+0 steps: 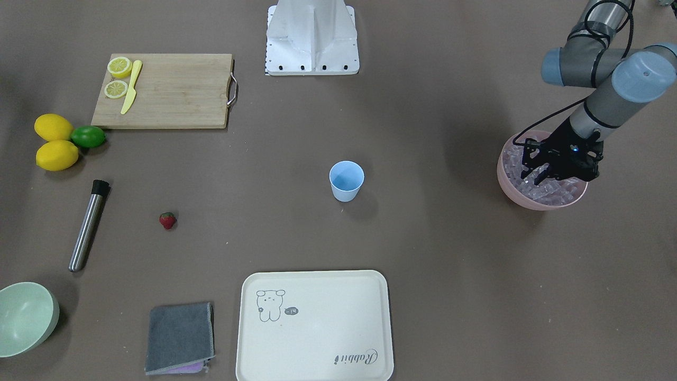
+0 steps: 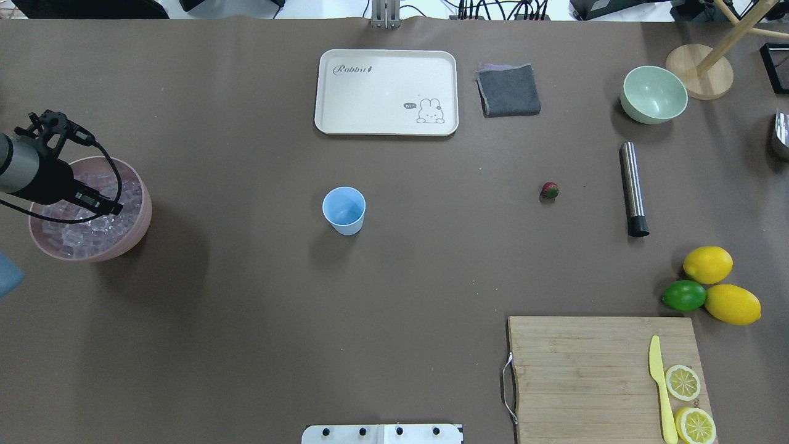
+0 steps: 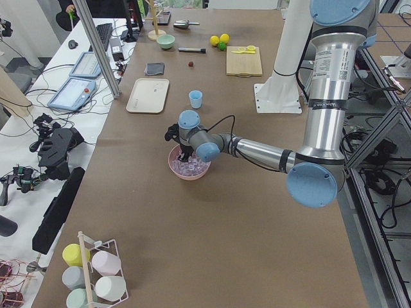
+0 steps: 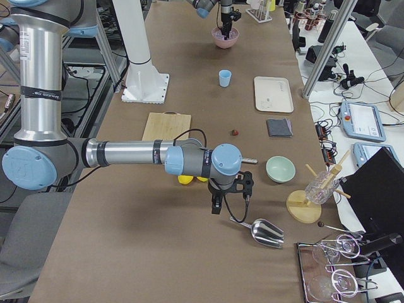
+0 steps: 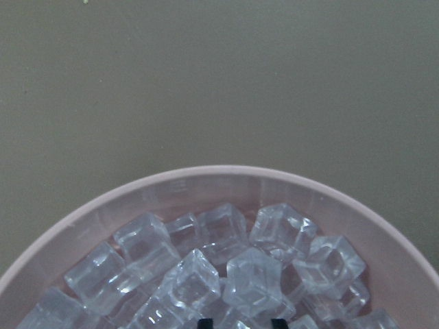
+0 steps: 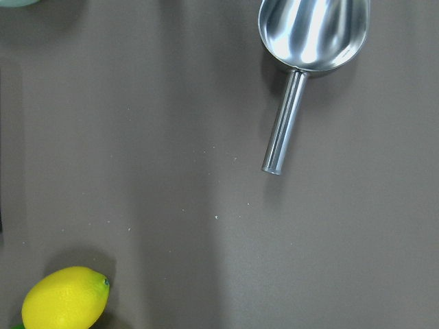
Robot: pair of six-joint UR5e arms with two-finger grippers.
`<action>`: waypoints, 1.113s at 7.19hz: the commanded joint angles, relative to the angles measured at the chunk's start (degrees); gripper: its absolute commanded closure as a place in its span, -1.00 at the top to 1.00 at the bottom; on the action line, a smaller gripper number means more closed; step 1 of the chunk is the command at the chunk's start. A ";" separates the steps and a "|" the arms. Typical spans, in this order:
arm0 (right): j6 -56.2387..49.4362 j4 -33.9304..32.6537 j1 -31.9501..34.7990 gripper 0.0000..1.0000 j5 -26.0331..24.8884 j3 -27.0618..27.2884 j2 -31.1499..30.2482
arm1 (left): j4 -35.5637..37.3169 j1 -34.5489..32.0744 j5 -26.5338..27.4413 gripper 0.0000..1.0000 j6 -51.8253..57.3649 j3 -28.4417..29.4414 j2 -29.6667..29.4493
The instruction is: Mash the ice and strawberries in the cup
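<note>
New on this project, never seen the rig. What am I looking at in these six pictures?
Two robot arms at a brown table, each ending in two-finger jaws. Views: one across the table facing the robot, one above and behind it, one from each table end, one on each wrist. The left arm has its jaws partly closed, down among the ice in a pink bowl; whether they pinch a cube is unclear. The right arm hovers near a metal scoop; its jaws are wide open. Also lying there: the empty blue cup, one strawberry, a metal muddler, a cutting board with lemon slices and a yellow knife, two lemons, a lime, a tray, a cloth, a green bowl. Nothing else is held.
</note>
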 commanded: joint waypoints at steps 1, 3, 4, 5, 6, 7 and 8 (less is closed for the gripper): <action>0.00 -0.04 0.00 1.00 0.00 0.07 0.01 | 0.80 -2.06 -3.30 -1.00 -0.26 -3.52 0.68; 0.00 -0.04 0.00 1.00 0.09 0.07 -0.16 | 0.89 -8.12 -6.31 -1.00 -0.26 -5.98 0.60; 0.00 -0.04 0.00 1.00 0.17 0.16 -0.16 | 0.89 -9.01 -6.32 -1.00 -0.52 -8.00 -0.01; 0.00 -0.04 0.00 1.00 0.26 0.16 -0.16 | 0.89 -9.02 -7.02 -1.00 -1.83 -8.02 -2.80; 0.00 0.05 0.00 1.00 0.26 0.16 -0.16 | 0.11 -8.49 -7.20 -1.00 -6.98 -7.85 -6.22; 0.00 0.05 0.00 1.00 0.26 0.16 -0.16 | -0.07 -6.66 -7.11 -1.00 -14.08 -7.58 -11.82; 0.00 0.05 0.00 1.00 0.26 0.16 0.10 | -1.29 -2.03 -6.59 -1.00 -21.63 -7.23 -16.32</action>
